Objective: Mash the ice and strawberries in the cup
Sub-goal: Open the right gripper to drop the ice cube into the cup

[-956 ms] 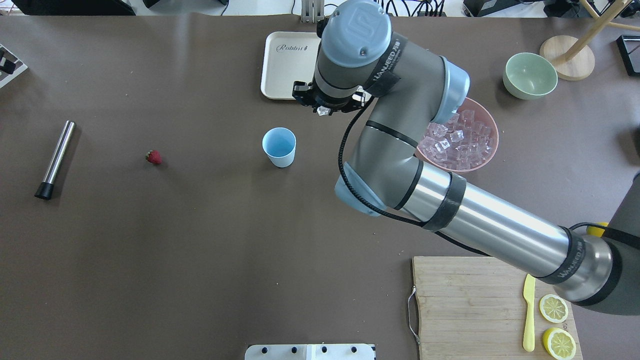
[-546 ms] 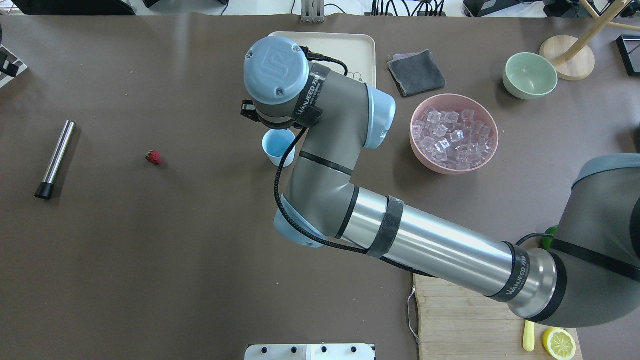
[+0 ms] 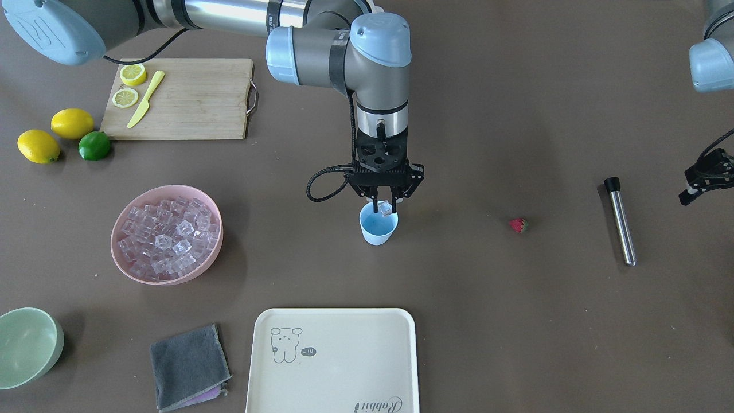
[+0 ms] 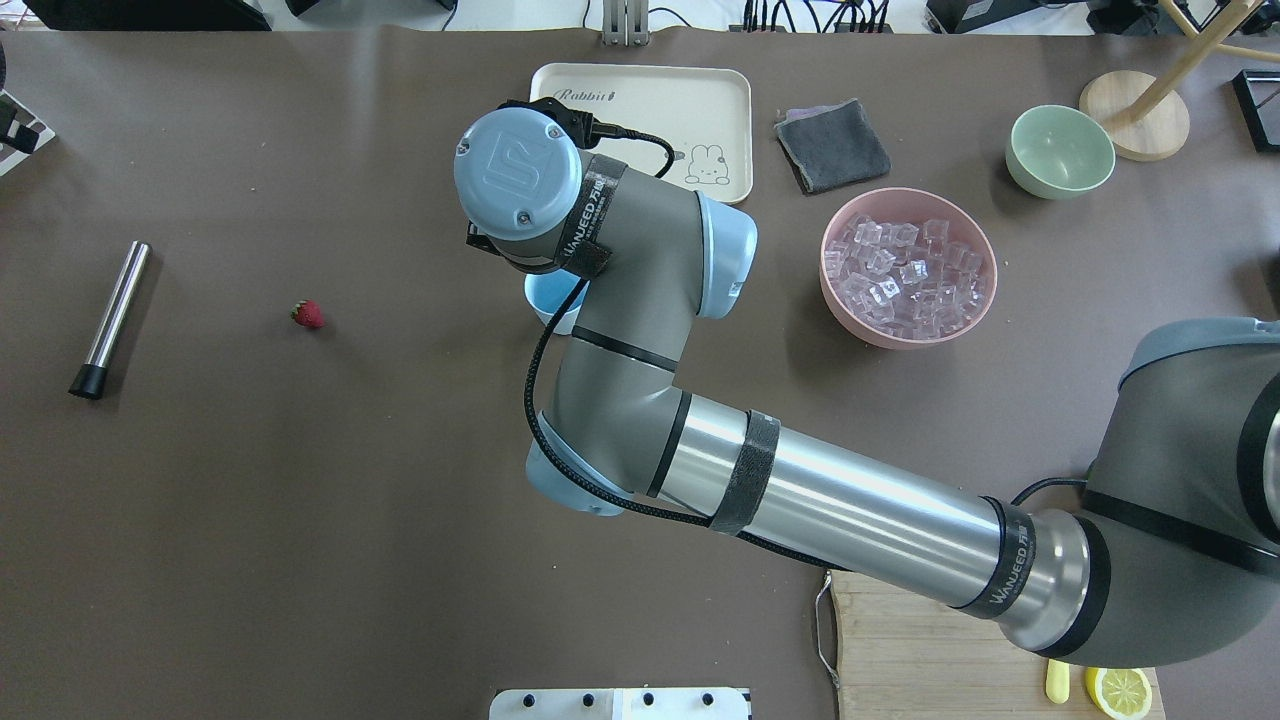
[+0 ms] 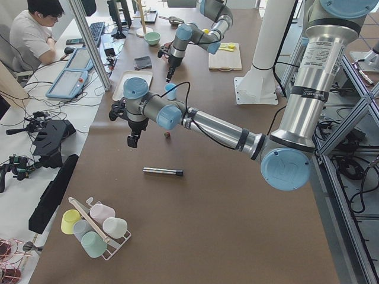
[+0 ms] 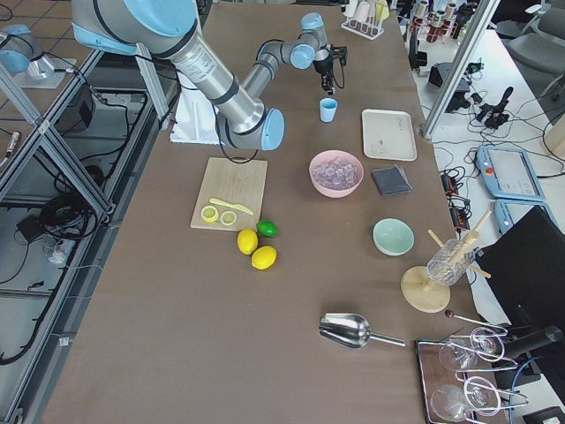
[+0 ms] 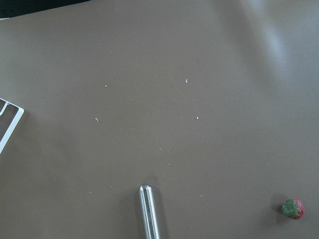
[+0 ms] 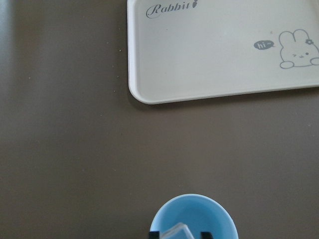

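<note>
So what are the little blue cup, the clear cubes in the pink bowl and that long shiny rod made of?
Cup: likely plastic, matte light blue, thin even wall.
Ice in the pink bowl: clear, glassy cubes with sharp edges; real ice or acrylic, I cannot tell.
Rod: looks like polished metal, bright streaks along it, with a dull black cap, perhaps rubber.

Right arm (image 4: 850,510) up close: a polished silver tube between matt grey joints, each joint capped in pale blue, and the round cap (image 4: 517,175) carries a raised UR logo and small screws. Black straps (image 4: 588,218) lettered WANJEED wrap it, and a braided black cable (image 4: 529,400) loops along to the black right gripper (image 3: 385,207). Left arm (image 5: 219,127) matches: silver tube, grey joints, blue caps.
</note>
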